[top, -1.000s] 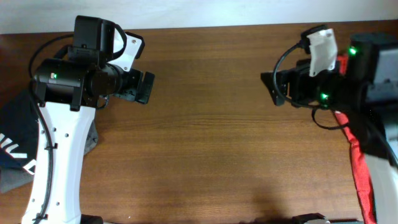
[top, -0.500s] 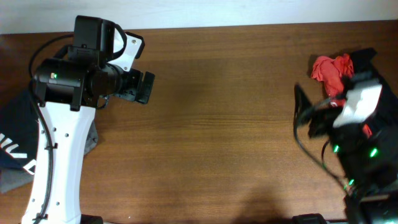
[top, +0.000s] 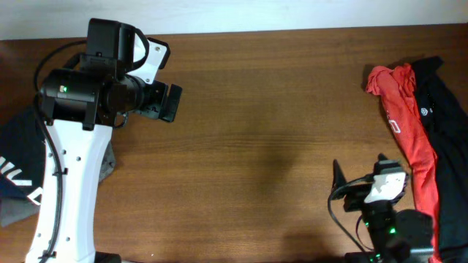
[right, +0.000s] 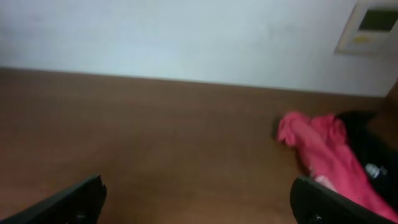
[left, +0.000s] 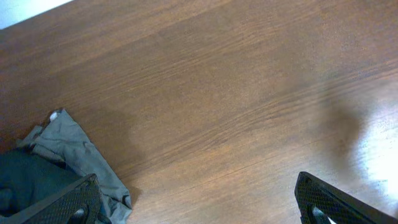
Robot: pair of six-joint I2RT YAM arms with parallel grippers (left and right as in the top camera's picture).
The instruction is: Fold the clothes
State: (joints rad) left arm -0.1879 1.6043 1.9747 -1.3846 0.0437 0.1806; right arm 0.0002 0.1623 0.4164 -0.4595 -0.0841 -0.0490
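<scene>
Both pincers are spread wide, nothing in them. Left gripper (top: 170,104) hangs near the desk's (top: 256,146) far-left corner, right gripper (top: 339,187) by the front-right corner. Red shirt (top: 406,135) and black garment (top: 446,124) lie touching along the right edge; grey shorts (left: 74,149) sit at the left edge.

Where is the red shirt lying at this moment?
Overhead, the red shirt lies along the table's right side, touching the black garment further right.

Wooden table (top: 256,109) bears red shirt (top: 406,139), grey shorts (left: 68,140).
</scene>
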